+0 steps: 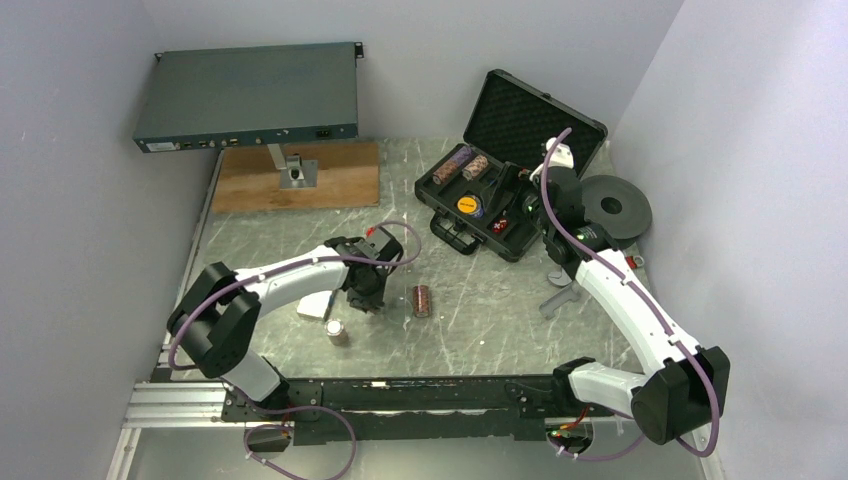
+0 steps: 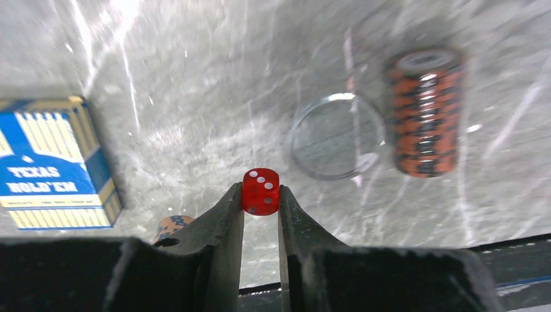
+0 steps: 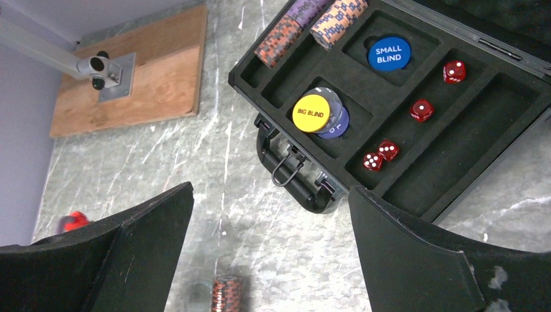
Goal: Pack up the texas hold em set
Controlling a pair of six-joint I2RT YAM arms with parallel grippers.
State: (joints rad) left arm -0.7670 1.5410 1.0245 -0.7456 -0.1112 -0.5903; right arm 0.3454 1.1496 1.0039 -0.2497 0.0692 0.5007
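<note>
Pinching red die (image 2: 260, 191), between left jaws' tips

A flat grey rack-style electronics unit (image 1: 248, 95), ports along its front face, sits raised on a slanted metal post (image 1: 275, 155) at the far left of a grey marbled table (image 1: 260, 240). The post rises from a small metal base plate (image 3: 110, 68) fixed to a wooden board (image 1: 240, 185) that lies flat on the tabletop against the back wall. At the far right, a black round disc (image 1: 618, 205) lies flat near the side wall. A small grey metal bracket (image 1: 558, 297) rests nearer the front. An aluminium rail (image 1: 170, 405) runs along the near edge. Pale walls (image 1: 60, 150) enclose the table on three sides.
</note>
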